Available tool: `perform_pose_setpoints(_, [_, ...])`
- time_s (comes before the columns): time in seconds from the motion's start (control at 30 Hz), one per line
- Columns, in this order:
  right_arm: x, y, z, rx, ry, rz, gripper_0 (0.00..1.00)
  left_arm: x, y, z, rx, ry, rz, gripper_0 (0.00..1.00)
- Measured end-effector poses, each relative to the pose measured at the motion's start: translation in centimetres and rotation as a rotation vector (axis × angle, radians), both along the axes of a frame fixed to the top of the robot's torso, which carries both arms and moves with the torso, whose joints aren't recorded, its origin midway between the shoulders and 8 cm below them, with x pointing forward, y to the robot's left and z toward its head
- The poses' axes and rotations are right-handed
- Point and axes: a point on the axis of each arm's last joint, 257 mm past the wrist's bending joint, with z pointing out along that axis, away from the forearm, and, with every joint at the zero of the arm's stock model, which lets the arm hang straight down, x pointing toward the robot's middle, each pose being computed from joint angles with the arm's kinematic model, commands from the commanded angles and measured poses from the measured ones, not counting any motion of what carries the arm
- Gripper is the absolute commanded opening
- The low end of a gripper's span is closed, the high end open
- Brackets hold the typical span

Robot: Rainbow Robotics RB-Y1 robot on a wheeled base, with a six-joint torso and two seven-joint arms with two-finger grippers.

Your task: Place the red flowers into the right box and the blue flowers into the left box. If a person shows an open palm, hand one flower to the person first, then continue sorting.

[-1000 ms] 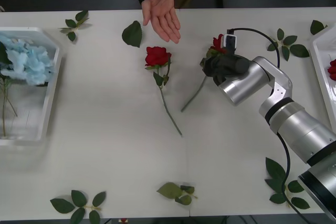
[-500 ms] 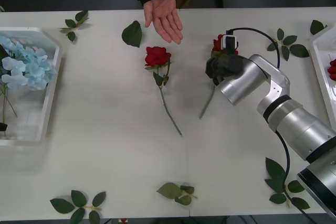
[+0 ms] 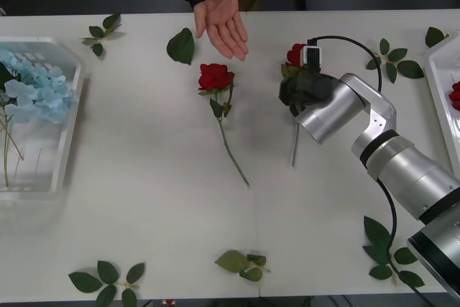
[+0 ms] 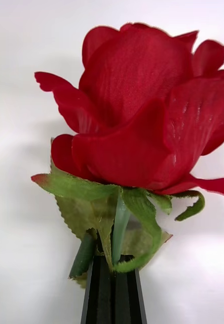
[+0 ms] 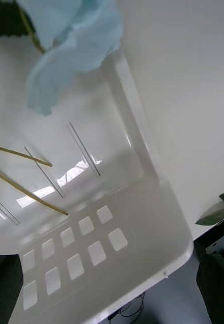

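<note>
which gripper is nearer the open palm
Right. The right gripper, shut on a red rose, is just beside the open palm; the left gripper sits over the left box.

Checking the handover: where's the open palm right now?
Front view: the open palm is at the table's far edge, centre-left, just beyond the lying red flower, left of the right gripper.
</note>
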Motion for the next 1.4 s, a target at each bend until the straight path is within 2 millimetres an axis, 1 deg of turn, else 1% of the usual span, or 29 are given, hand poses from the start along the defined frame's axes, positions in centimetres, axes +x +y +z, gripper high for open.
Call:
perform_pose_setpoints(0.03, [-0.1, 0.8, 0.7, 0.033, -0.005, 0.012, 0.0, 0.3, -0.6, 1.1, 0.003, -0.005, 0.001, 1.0])
perform_pose_setpoints(0.1, [-0.4, 2.5, 2.7, 0.095, -0.025, 0.043, 0.0, 1.0, -2.0, 2.9, 0.002, -0.009, 0.039, 1.0])
perform_pose_setpoints(0.13, [-0.6, 3.0, 3.6, 0.112, -0.031, 0.054, 0.0, 1.2, -2.8, 3.6, -0.001, -0.005, 0.073, 1.0])
perform_pose_setpoints(0.2, [-1.5, 3.6, 5.6, 0.138, -0.041, 0.079, 0.0, 1.7, -4.8, 4.5, 0.004, 0.001, 0.122, 1.0])
perform_pose_setpoints(0.27, [-2.7, 3.8, 7.1, 0.151, -0.045, 0.103, 0.0, 2.0, -6.9, 4.9, 0.038, -0.001, 0.125, 1.0])
perform_pose_setpoints(0.33, [-4.0, 3.7, 8.5, 0.155, -0.06, 0.13, 0.0, 2.3, -9.3, 5.0, 0.083, -0.021, 0.077, 1.0])
perform_pose_setpoints(0.43, [-6.4, 4.0, 10.8, 0.178, -0.102, 0.185, 0.0, 2.3, -12.9, 4.8, 0.139, -0.05, 0.024, 1.0])
perform_pose_setpoints(0.5, [-8.0, 4.1, 12.3, 0.209, -0.133, 0.204, 0.0, 2.4, -15.2, 4.7, 0.141, -0.057, 0.067, 1.0])
perform_pose_setpoints(0.57, [-9.5, 4.1, 14.3, 0.255, -0.171, 0.215, 0.0, 2.5, -17.1, 4.4, 0.116, -0.048, 0.163, 1.0])
perform_pose_setpoints(0.6, [-10.3, 4.0, 15.4, 0.281, -0.192, 0.218, 0.0, 2.5, -18.0, 4.2, 0.101, -0.042, 0.214, 1.0])
perform_pose_setpoints(0.67, [-12.1, 4.1, 18.4, 0.326, -0.25, 0.234, 0.0, 2.7, -19.6, 3.8, 0.081, -0.04, 0.283, 1.0])
perform_pose_setpoints(0.77, [-14.1, 4.5, 22.5, 0.355, -0.337, 0.263, 0.0, 3.0, -21.6, 3.3, 0.089, -0.068, 0.251, 1.0])
perform_pose_setpoints(0.83, [-15.0, 5.0, 25.2, 0.341, -0.414, 0.279, 0.0, 3.1, -22.7, 3.1, 0.099, -0.095, 0.215, 1.0])
perform_pose_setpoints(0.9, [-15.7, 5.8, 27.5, 0.337, -0.481, 0.29, 0.0, 3.2, -23.8, 3.0, 0.097, -0.107, 0.193, 1.0])
perform_pose_setpoints(1.03, [-16.1, 8.0, 30.4, 0.317, -0.55, 0.337, 0.0, 2.9, -25.0, 2.6, 0.087, -0.096, 0.179, 1.0])
perform_pose_setpoints(1.13, [-15.8, 9.2, 31.4, 0.245, -0.533, 0.345, 0.0, 2.8, -25.3, 2.5, 0.084, -0.094, 0.175, 1.0])
perform_pose_setpoints(1.23, [-15.6, 10.9, 33.7, 0.236, -0.535, 0.356, 0.0, 2.9, -25.4, 2.6, 0.081, -0.098, 0.173, 1.0])
perform_pose_setpoints(1.3, [-15.0, 11.8, 34.9, 0.231, -0.532, 0.35, 0.0, 3.0, -25.7, 2.7, 0.074, -0.105, 0.17, 1.0])
perform_pose_setpoints(1.4, [-13.6, 12.9, 36.9, 0.227, -0.55, 0.339, 0.0, 3.2, -26.0, 2.8, 0.063, -0.118, 0.166, 1.0])
